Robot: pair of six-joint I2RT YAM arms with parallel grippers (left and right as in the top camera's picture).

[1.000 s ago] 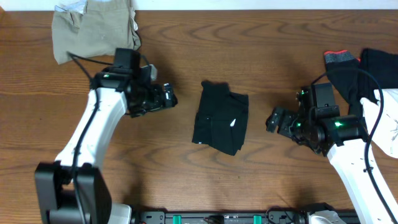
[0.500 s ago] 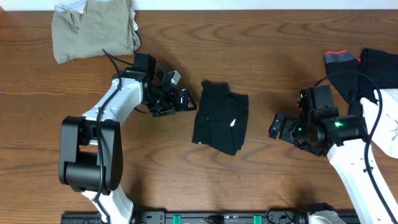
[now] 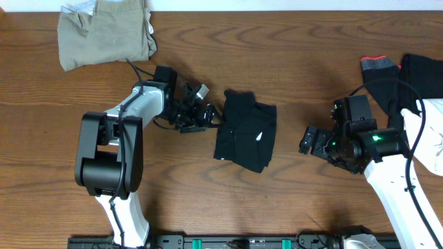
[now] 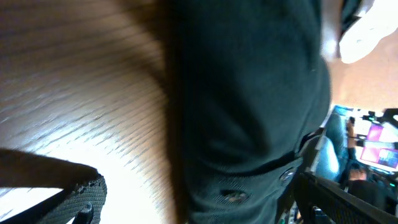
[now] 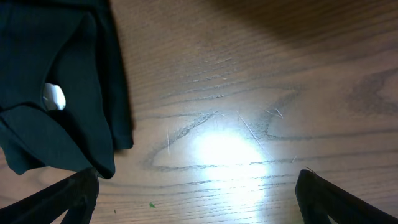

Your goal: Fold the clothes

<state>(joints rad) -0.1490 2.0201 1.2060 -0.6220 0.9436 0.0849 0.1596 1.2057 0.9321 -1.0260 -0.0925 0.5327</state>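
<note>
The left end effector (image 3: 211,116) has its fingers spread wide and nothing pinched between them. Its tips sit right at the left edge of the black garment (image 3: 246,131). Whether they touch the cloth cannot be told from above. In the left wrist view dark fabric fills the space ahead of the open fingers, with bare wood to one side.

The right end effector (image 3: 308,140) is spread just as wide and is also empty. It points toward the same garment from the right, with a strip of bare bench (image 3: 311,55) between them. In its own camera the garment's edge lies at the upper left (the small white logo (image 5: 54,96) shows plainly there).

The black garment lies bunched and roughly folded near the middle of the bench, between the two arms. A khaki garment (image 3: 104,31) lies at the far left corner, well apart from it. At the right edge is a heap holding a black piece with red-orange trim (image 3: 381,69) and a white garment (image 3: 432,138), beside the right arm.
</note>
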